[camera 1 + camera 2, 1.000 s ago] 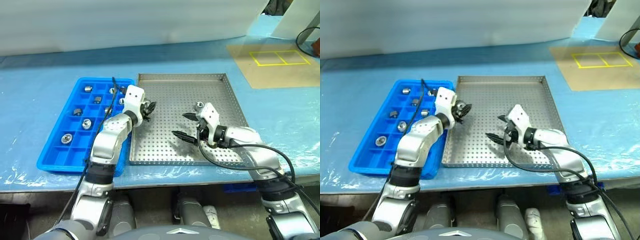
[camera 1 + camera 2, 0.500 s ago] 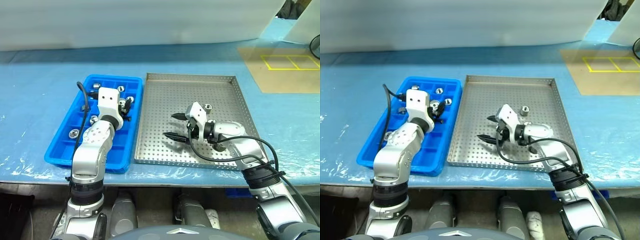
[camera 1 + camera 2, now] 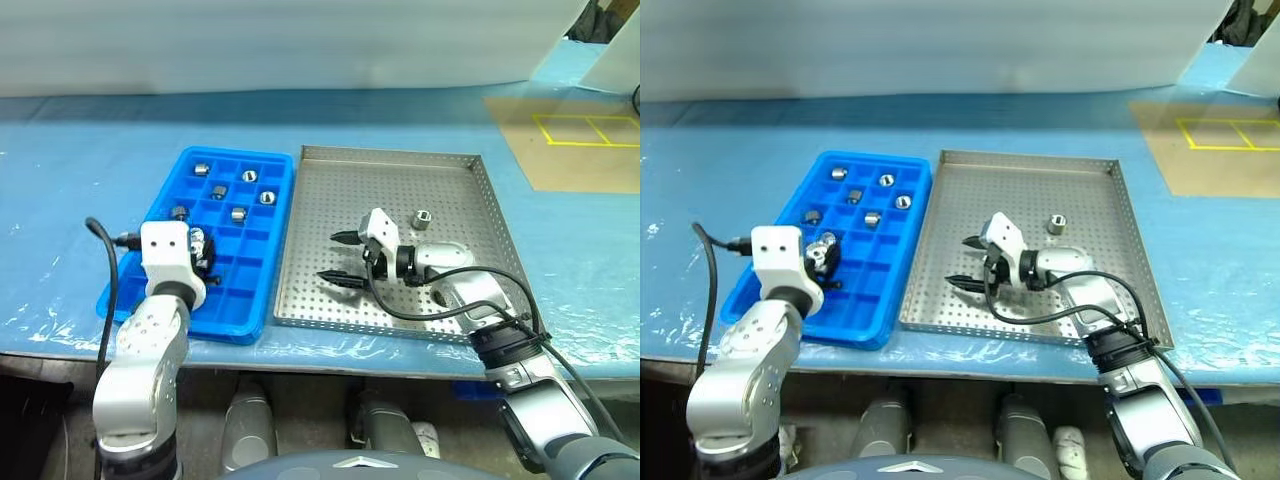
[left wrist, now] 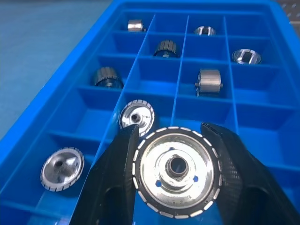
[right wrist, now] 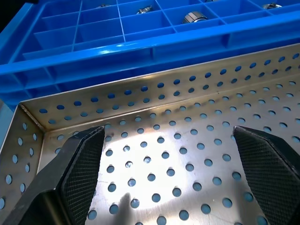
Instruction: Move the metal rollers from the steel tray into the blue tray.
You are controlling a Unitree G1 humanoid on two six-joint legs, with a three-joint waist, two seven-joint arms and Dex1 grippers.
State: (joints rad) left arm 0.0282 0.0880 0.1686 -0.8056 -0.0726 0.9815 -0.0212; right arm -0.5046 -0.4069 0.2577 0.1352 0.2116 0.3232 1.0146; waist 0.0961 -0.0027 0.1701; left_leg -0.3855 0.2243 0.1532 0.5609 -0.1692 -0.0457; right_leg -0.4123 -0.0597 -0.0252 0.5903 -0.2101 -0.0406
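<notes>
The blue tray (image 3: 255, 290) lies left of the steel tray (image 3: 400, 180), and several metal rollers (image 3: 238, 213) sit in its compartments. My left gripper (image 4: 177, 173) is shut on one shiny roller (image 4: 177, 187) with a hollow centre. It holds that roller just above the tray's near-left compartments (image 3: 200, 255). One roller (image 3: 422, 217) stands on the perforated floor of the steel tray, toward the back right. My right gripper (image 3: 330, 257) hovers open and empty over the steel tray's near-left part. Its fingers (image 5: 79, 168) point at the blue tray.
Both trays rest on a table covered in blue film, with its front edge close below them. A brown board with yellow tape squares (image 3: 580, 135) lies at the back right. A black cable (image 3: 100, 250) loops off my left wrist.
My left gripper has carried the roller from the steel tray's left edge over to the blue tray's near-left part. The right gripper has edged left, still open. The camera has shifted too.
</notes>
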